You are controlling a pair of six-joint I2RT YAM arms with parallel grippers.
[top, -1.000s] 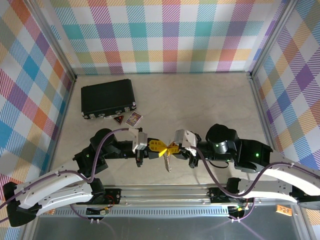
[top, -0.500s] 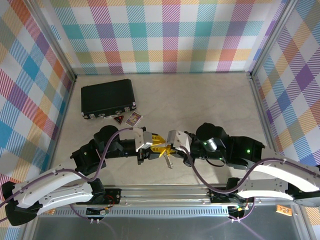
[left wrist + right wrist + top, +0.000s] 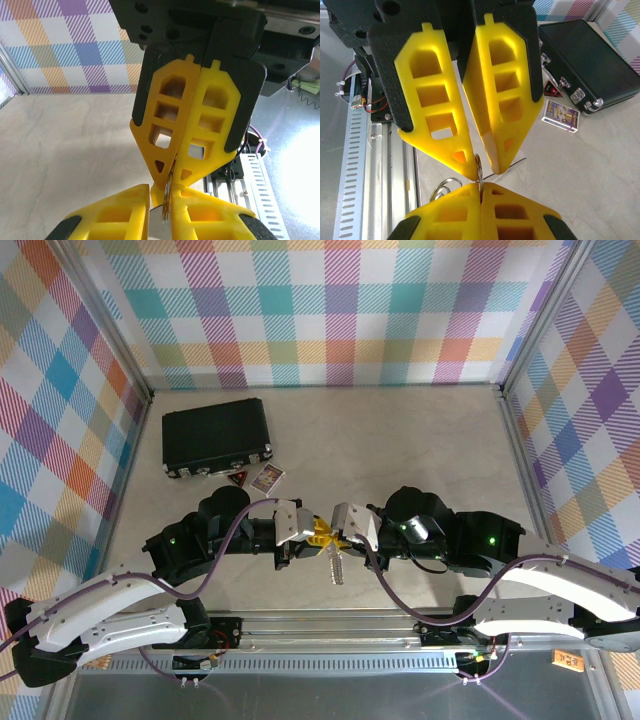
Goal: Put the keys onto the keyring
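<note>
Top external: left gripper (image 3: 315, 533) and right gripper (image 3: 336, 537) tip-to-tip near front edge, silver-grey metal keyring (image 3: 335, 563) dangling below; threading looks unfinished.
Right pinched on ring wire; left tips slightly parted, grip can't tell; small yellow-headed key lost against yellow tips.

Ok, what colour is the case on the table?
Black case with silver latches; right wrist view shows best.
</note>
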